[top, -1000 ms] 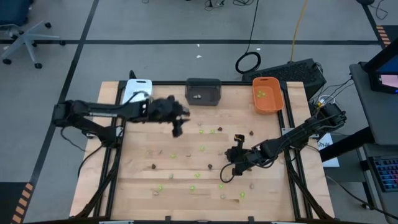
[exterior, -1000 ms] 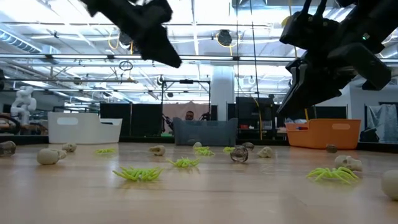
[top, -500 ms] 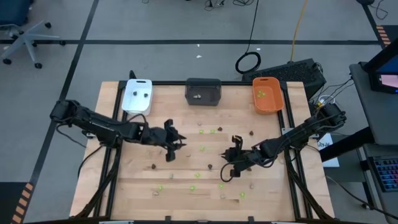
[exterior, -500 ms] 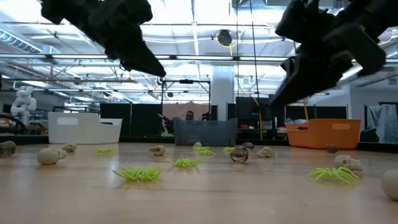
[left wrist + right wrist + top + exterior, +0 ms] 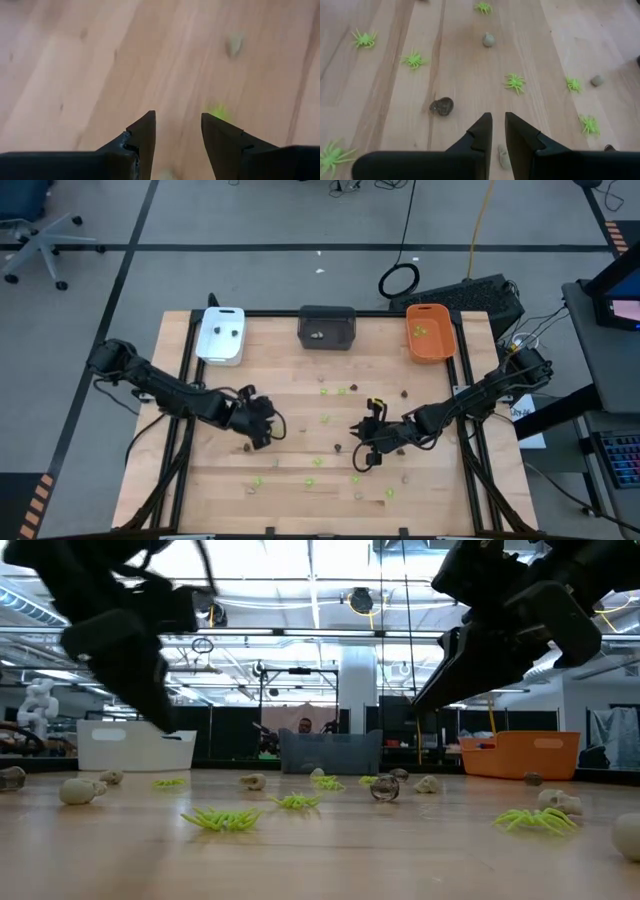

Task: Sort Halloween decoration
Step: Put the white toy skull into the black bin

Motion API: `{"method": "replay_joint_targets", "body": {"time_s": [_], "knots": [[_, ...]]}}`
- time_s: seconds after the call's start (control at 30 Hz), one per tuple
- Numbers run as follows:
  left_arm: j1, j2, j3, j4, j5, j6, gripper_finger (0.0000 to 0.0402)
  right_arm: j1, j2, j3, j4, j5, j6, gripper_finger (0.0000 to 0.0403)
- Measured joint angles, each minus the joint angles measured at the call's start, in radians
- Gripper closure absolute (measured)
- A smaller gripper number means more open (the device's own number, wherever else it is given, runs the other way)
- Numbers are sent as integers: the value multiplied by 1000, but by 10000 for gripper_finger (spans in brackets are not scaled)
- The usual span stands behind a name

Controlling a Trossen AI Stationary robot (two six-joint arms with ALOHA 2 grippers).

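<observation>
The left hand (image 5: 262, 430) is held low over the wooden surface (image 5: 300, 415), fingers spread and nothing gripped. The right hand (image 5: 498, 131) is parted only a crack, also empty. Green spiders (image 5: 514, 81), pale skulls (image 5: 489, 39) and a dark piece (image 5: 442, 106) are scattered across the surface.

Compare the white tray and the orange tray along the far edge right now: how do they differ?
The white tray sits at the far left corner; the orange tray sits at the far right. The white tray holds a few small dark-looking specks, while the orange tray holds lime green pieces. The two trays look about the same size and shape. Both are open rectangular trays against the table's far edge, flanking the dark grey tray.
</observation>
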Motion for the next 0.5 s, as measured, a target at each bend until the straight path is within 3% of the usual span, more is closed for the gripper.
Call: {"method": "replay_joint_targets", "body": {"time_s": [0.5], "knots": [[-150,8,-14,-161,-64,-218,244,0,0,0,1,-4,-50,362]]}}
